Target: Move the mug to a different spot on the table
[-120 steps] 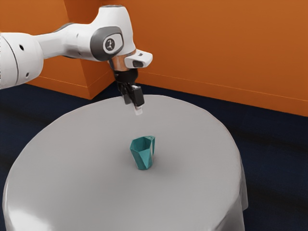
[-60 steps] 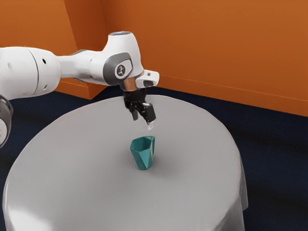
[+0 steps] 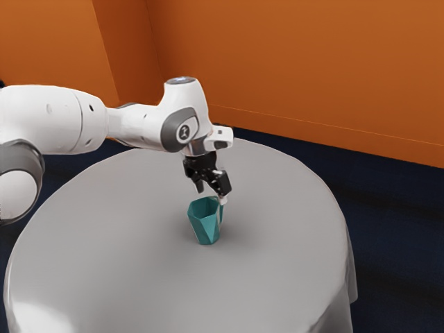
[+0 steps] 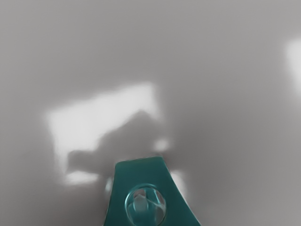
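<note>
A teal mug (image 3: 205, 222) is seen standing upright near the middle of the round table (image 3: 104, 229). Its body is cut into flat, angular facets and tapers toward a narrow base; a handle is carried on the side toward the exterior view's right. The surface looks smooth and matte. In the wrist view the mug (image 4: 150, 188) is found just under the hand, with a small round glassy shape on its teal surface; what that shape is cannot be told.

The black gripper (image 3: 221, 196) is held just above the mug's rim, on the handle side, at the end of a glossy white arm (image 3: 76, 128) with grey joint caps. The jaws are spread apart.

The table is covered in plain pale grey that is draped over the edge in soft folds. A bright patch of light and the hand's shadow are cast on it. Orange walls (image 3: 312, 62) and a dark navy floor (image 3: 395, 229) are seen behind. A small round emblem is carried on one joint cap, but nothing can be read.
</note>
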You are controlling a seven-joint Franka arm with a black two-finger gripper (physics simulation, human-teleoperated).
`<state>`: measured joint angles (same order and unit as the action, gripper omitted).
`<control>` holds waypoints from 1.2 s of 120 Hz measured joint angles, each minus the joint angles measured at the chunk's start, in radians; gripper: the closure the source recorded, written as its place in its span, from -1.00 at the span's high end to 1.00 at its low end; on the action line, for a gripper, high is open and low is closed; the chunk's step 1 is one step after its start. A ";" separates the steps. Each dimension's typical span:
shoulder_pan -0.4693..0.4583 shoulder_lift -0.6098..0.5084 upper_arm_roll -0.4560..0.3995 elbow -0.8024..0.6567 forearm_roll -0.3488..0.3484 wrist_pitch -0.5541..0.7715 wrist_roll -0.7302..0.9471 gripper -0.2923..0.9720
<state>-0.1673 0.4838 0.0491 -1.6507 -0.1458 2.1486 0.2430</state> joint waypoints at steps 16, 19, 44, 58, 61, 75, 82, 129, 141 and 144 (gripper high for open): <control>0.000 0.040 0.001 0.024 -0.001 0.012 -0.010 0.51; 0.000 0.045 0.000 0.026 -0.001 0.013 -0.012 0.51; -0.004 0.070 0.000 0.030 -0.003 0.029 -0.027 0.41; -0.003 0.074 0.000 0.030 -0.004 0.039 -0.035 0.25; -0.002 0.074 0.000 0.030 -0.004 0.041 -0.037 0.22; -0.002 0.078 0.000 0.030 -0.003 0.047 -0.043 0.13; -0.002 0.079 0.000 0.030 -0.003 0.049 -0.046 0.08; -0.001 0.074 0.004 0.029 -0.028 0.051 -0.079 -0.26; 0.000 0.044 0.006 0.027 -0.030 0.031 -0.090 -0.34; 0.001 0.031 0.007 0.027 -0.031 0.021 -0.093 -0.35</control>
<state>-0.1662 0.5148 0.0565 -1.6234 -0.1770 2.1697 0.1498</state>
